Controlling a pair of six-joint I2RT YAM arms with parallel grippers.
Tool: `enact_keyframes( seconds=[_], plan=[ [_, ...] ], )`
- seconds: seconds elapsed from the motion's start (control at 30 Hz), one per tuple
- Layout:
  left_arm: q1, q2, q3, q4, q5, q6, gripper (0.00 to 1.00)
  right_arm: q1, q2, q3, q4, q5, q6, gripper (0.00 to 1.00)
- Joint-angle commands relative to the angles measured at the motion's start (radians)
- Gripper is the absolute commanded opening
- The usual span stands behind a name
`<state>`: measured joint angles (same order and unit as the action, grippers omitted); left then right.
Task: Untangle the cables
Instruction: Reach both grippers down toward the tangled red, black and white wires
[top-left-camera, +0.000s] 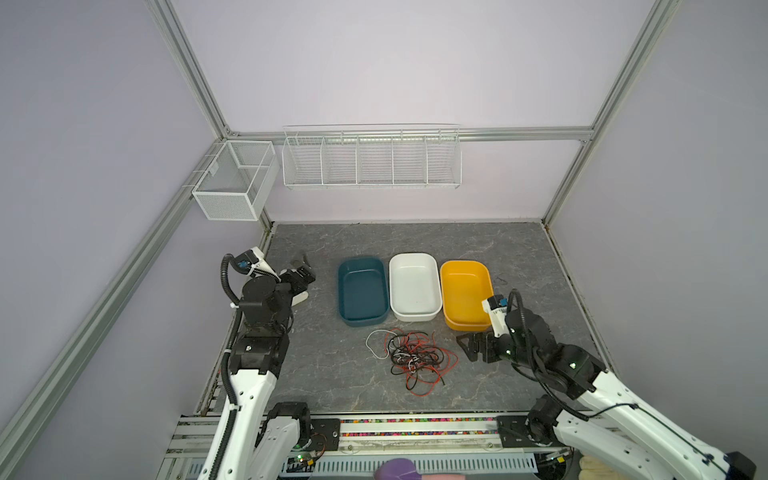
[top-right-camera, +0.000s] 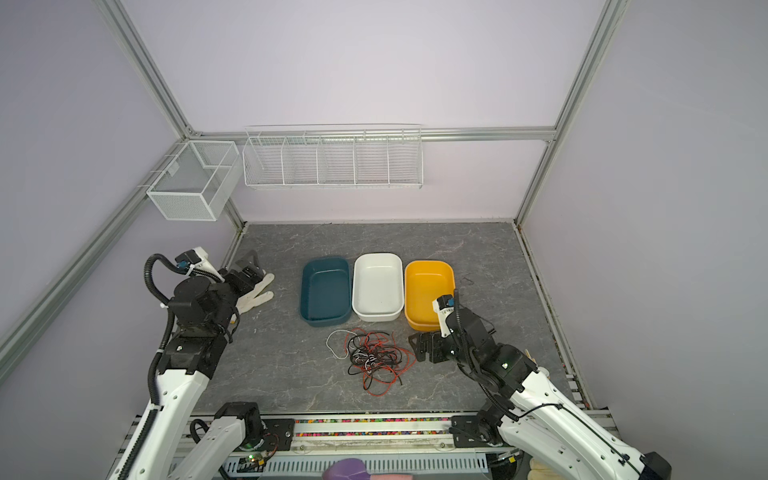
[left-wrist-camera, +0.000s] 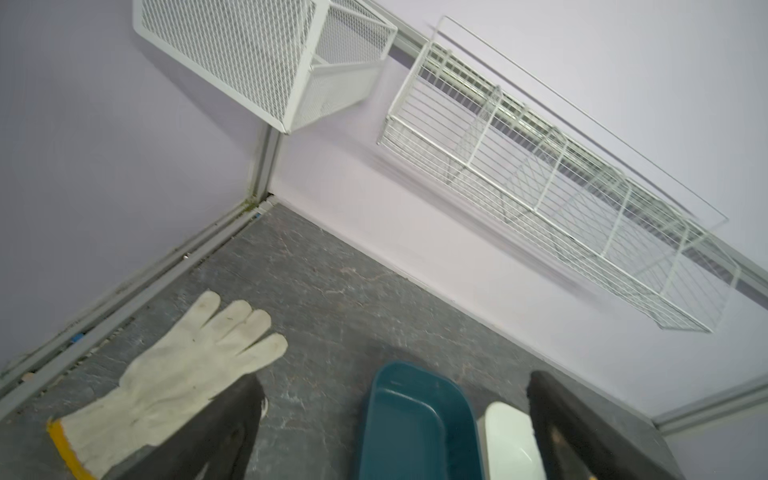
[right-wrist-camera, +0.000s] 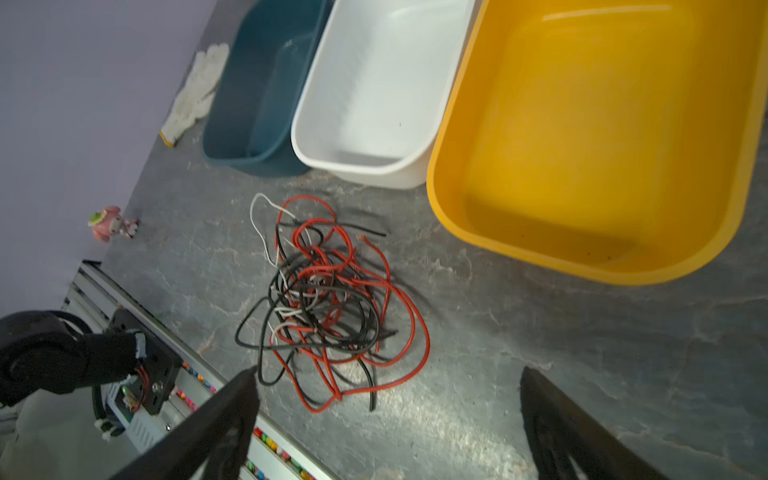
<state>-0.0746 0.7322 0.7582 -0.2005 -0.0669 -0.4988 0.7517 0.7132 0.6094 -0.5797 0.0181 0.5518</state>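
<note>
On the tabletop (top-left-camera: 332, 395), before three bins (top-left-camera: 414, 257), the cables (top-left-camera: 411, 357) lie in one tangled heap, with the right pincer (top-left-camera: 466, 344) spread just beside it and the left pincer (left-wrist-camera: 395, 376) spread well apart, so I judge the approach is in hand and the next move needs a pinch on one loose end, perhaps the white.

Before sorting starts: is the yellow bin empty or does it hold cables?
Empty: the yellow bin shows a bare floor in the right wrist view; the cables lie tangled on the table outside it.

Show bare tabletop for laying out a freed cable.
Free: the grey stone-look tabletop strip behind the teal, white and yellow plastic tubs; the patch between the left arm and the red, black and white cable tangle. Crowded: the gap between tubs and tangle, with the right tool beside it.
</note>
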Motion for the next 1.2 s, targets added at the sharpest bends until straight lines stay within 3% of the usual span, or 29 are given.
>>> enact_keyframes(
  seconds=[0.0, 0.1, 0.27, 0.67, 1.17],
  plan=[
    [-0.001, -0.024, -0.020, -0.187, 0.187, -0.040, 0.99, 0.063, 0.014, -0.046, -0.021, 0.012, 0.044, 0.97],
    [-0.034, -0.029, -0.030, -0.280, 0.177, -0.063, 0.99, 0.115, 0.034, -0.074, 0.008, 0.026, 0.058, 0.95],
    [-0.164, -0.075, -0.073, -0.335, 0.088, -0.105, 0.99, 0.178, 0.088, -0.097, 0.081, 0.049, 0.058, 0.90],
    [-0.456, -0.126, -0.235, -0.342, -0.064, -0.216, 0.99, 0.208, 0.339, -0.054, 0.233, 0.077, 0.028, 0.68],
    [-0.781, 0.017, -0.257, -0.265, -0.207, -0.296, 0.99, 0.207, 0.568, 0.028, 0.346, 0.121, -0.011, 0.44]
  ],
)
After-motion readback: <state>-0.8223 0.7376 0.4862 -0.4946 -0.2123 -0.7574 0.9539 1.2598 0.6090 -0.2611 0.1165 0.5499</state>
